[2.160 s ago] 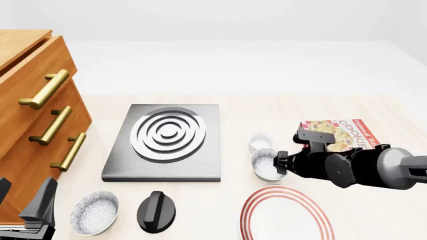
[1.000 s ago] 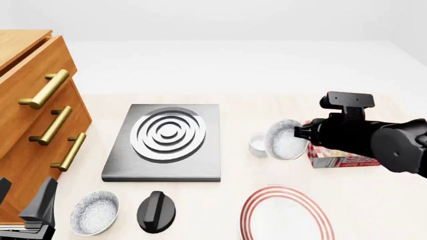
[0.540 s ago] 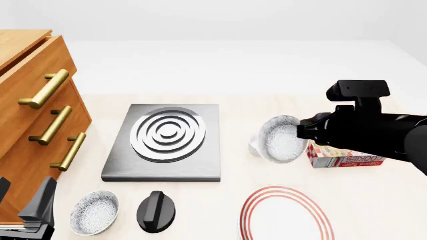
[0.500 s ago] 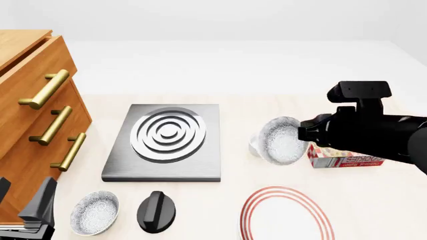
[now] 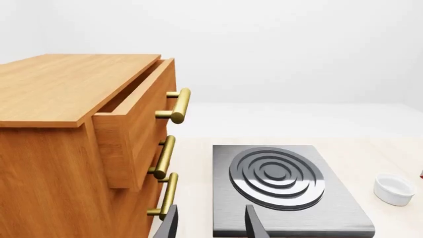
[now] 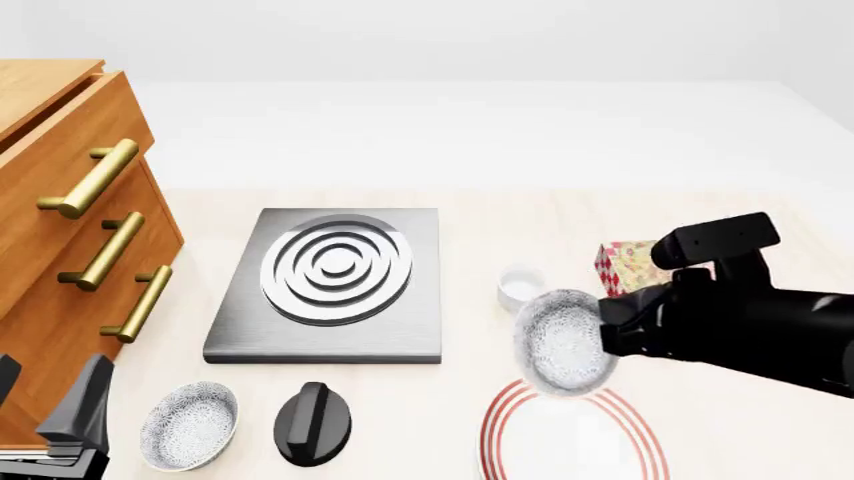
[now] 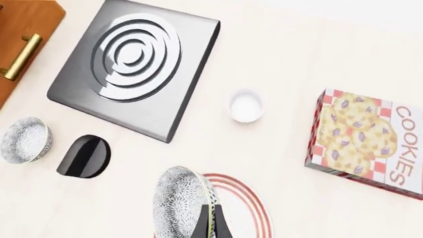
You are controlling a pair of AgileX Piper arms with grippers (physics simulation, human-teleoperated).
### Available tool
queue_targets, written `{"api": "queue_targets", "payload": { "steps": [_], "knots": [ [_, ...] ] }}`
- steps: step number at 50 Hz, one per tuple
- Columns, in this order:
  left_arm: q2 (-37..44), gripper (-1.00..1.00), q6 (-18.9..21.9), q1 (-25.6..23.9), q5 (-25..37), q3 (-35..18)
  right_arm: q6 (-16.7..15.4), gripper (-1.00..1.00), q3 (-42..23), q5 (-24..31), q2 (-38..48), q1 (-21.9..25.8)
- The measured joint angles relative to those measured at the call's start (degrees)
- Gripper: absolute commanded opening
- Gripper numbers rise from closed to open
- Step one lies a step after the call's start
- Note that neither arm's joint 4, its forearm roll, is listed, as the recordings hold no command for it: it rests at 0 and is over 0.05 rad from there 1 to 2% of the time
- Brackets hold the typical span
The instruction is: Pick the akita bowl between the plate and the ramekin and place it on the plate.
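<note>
The akita bowl (image 6: 566, 342) hangs tipped on its side in the lower right of the front view, just above the plate's (image 6: 638, 435) top edge. The right end effector (image 7: 213, 223) pinches its rim. The ramekin (image 6: 522, 285) sits just behind it on the desk (image 6: 534, 215). The left end effector (image 5: 210, 227), lower left, is spread apart.

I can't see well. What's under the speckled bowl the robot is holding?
The plate with red rings lies below the akita bowl, which the right hand holds tilted above it. The bowl and arm cover part of the plate.
</note>
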Motion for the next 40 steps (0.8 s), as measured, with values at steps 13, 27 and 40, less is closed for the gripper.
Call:
{"api": "queue_targets", "payload": {
  "steps": [13,27,40],
  "knots": [
    [0.02,1.0,0.0,0.01,0.0,-0.04,-0.24,-1.0,5.33,-2.19,-0.09,1.96],
    [0.04,1.0,-0.02,0.02,-0.1,0.05,-0.8,-1.0,10.2,-5.01,0.77,1.82],
    [0.01,1.0,-0.02,0.02,-0.18,0.15,-1.43,-1.0,13.51,-6.71,1.03,0.8]
  ]
}}
